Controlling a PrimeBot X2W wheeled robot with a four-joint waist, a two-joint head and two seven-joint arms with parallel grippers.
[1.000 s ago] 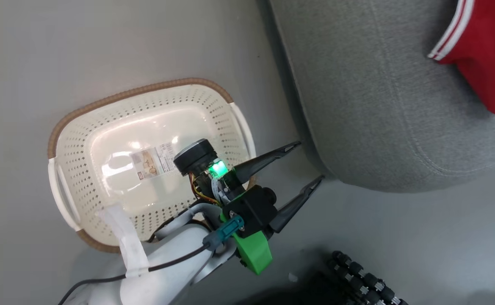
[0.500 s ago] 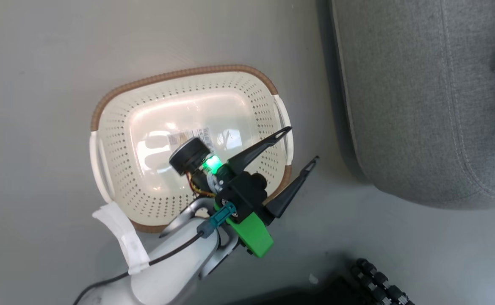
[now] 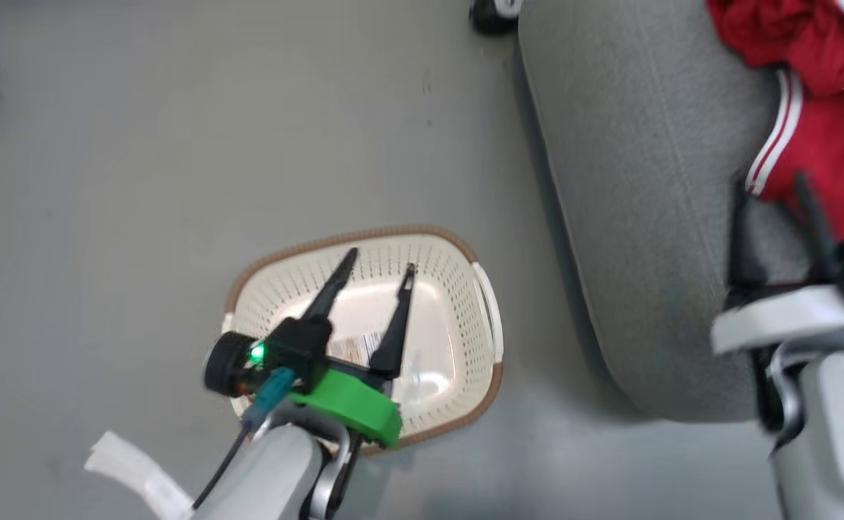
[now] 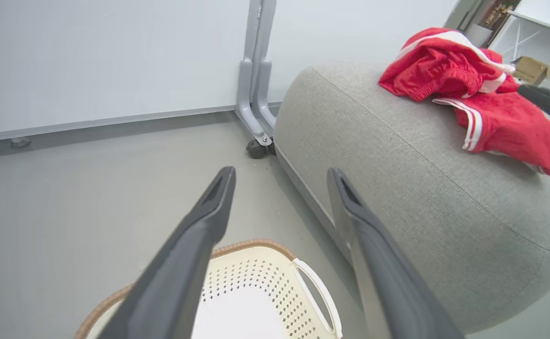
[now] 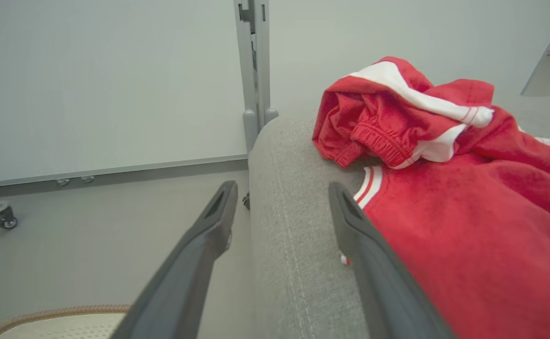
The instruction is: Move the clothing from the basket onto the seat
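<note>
The cream perforated basket (image 3: 458, 303) stands on the floor with only a paper label (image 3: 360, 347) inside. Above it hangs my left gripper (image 3: 380, 261), open, nothing between its fingers. Both red garments lie on the light-grey seat (image 3: 631, 217): the one with the broad white band (image 5: 397, 113) is bunched at the far end, the one with thin striped trim (image 5: 467, 226) spreads nearer me. My right gripper (image 3: 768, 184) is open over the seat's near edge, by the striped trim. The left wrist view shows the basket (image 4: 265, 292), the seat (image 4: 420, 188) and the clothing (image 4: 472, 99).
Grey floor (image 3: 176, 159) surrounds the basket. A grey frame post on a caster (image 4: 256, 148) stands at the seat's far end, before a white wall panel (image 4: 105, 56). Another caster (image 5: 2, 219) sits at the left by the wall.
The head camera has lifted and turned, so the whole picture shifted. My left gripper swung from the basket's right rim to over its middle. The right arm has come into view by the seat.
</note>
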